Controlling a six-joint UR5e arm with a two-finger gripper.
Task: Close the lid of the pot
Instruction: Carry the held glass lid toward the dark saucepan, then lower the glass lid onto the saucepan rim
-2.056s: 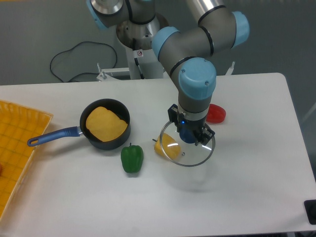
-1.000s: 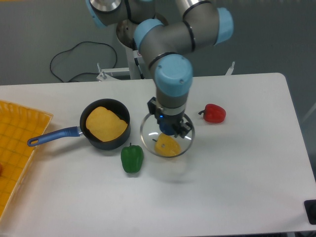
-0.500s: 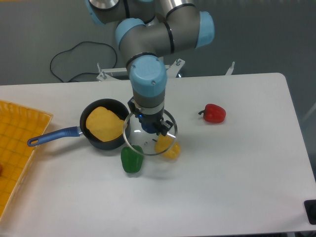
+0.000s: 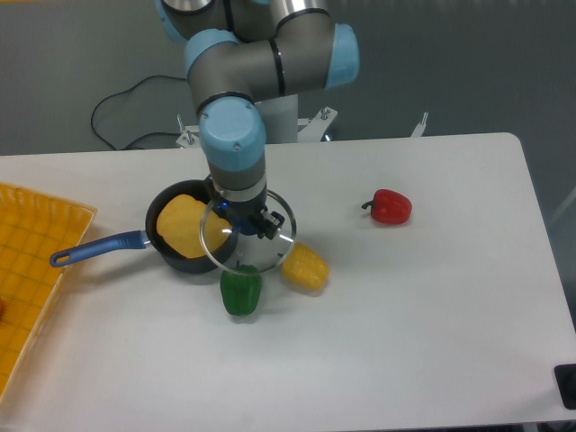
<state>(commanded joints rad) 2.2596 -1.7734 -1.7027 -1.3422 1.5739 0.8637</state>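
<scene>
Your pincer (image 4: 245,221) points straight down, clamped on the round glass lid (image 4: 247,231) by its knob; the black pot (image 4: 190,226) sits just left, partly under the lid's edge.

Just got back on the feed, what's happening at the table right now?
The gripper holds the glass lid by its knob, above the table. The lid overlaps the right edge of the pot but isn't centred over it, so the pot is open, with its yellow contents showing. A green pepper sits just below.

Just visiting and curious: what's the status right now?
Gripper shut on round glass lid. Lid partly overlaps black saucepan. Green pepper sits close by.
</scene>
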